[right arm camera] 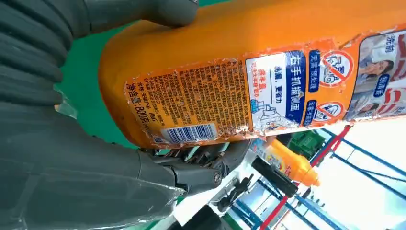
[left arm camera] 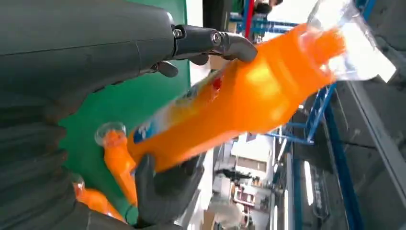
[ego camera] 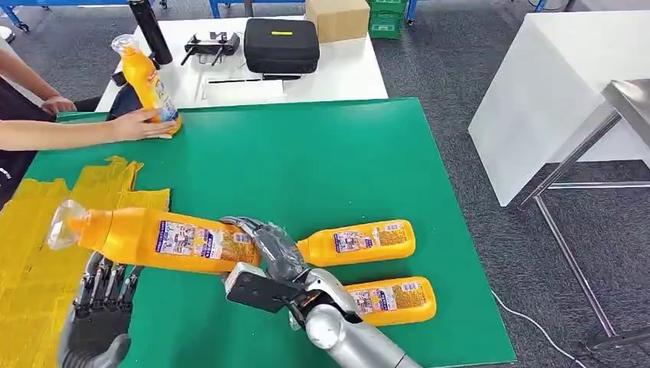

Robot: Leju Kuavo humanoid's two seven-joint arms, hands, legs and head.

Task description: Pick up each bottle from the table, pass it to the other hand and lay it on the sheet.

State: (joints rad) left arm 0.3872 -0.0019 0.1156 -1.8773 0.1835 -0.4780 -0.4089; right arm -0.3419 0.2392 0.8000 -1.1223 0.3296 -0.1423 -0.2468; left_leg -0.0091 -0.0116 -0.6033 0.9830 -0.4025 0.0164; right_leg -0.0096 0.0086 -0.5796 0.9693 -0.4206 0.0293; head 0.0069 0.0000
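Green mat (ego camera: pixel 306 153), right hand (ego camera: pixel 268 249) gripping raised bottle (ego camera: pixel 161 239), left hand (ego camera: pixel 103 295) spread beneath.

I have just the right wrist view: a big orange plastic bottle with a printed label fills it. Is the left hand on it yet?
Observer: The left hand is under the orange plastic bottle's neck end, fingers raised around it; whether they touch it is unclear.
Reviewer: How many bottles are left to pick?
Observer: Two more orange bottles lie on the green mat beside the right arm.
Reviewer: Where's the sheet?
Observer: The crumpled yellow sheet lies at the mat's left, below the left hand.
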